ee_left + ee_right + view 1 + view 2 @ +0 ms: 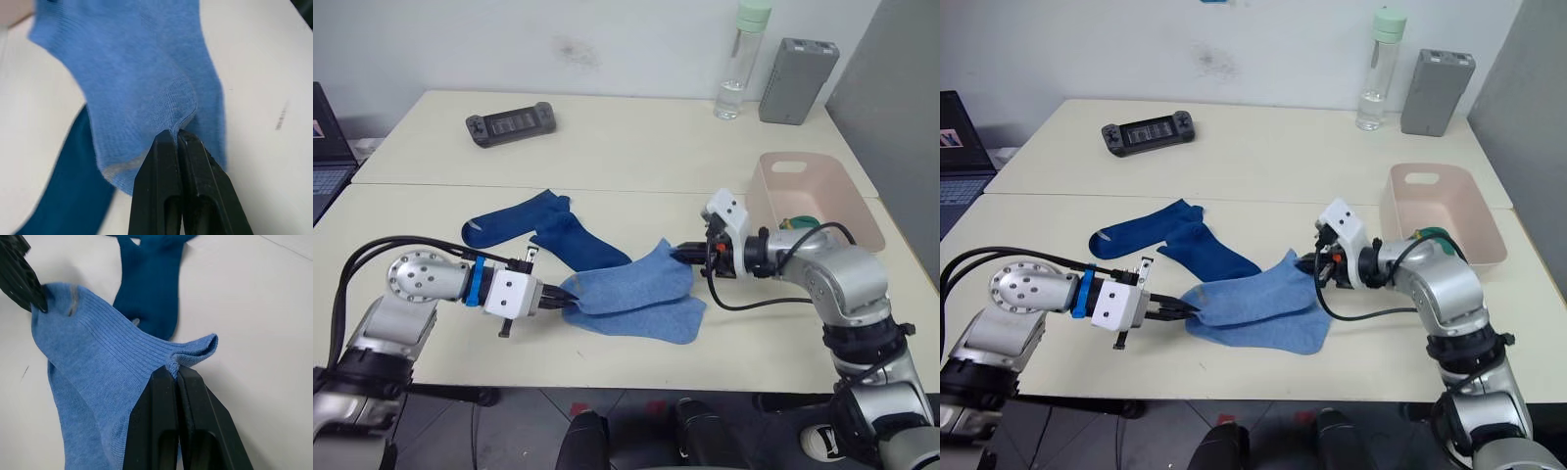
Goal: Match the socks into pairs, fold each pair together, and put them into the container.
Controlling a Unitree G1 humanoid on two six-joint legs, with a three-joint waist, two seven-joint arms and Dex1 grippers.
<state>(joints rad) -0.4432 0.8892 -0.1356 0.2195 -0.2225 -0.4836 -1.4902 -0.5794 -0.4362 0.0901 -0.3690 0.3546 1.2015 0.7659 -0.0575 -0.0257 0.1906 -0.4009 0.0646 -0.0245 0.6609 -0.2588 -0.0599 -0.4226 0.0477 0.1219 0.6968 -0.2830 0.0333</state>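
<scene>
left eye view: at lower centre of the frame, the left gripper [566, 302] and right gripper [683, 255] each pinch closed on opposite ends of the light blue socks [636, 299], stretched over the desk [607, 137]; navy socks [543, 231] lie just behind.

We are holding the upper light blue sock [631, 284] stretched between both grippers: our left gripper [564, 302] is pinching its end farthest from the bin [857, 211], our right gripper [680, 255] its nearest end. It is lying over the second light blue sock [656, 321], with navy socks [543, 230] just beyond.
</scene>
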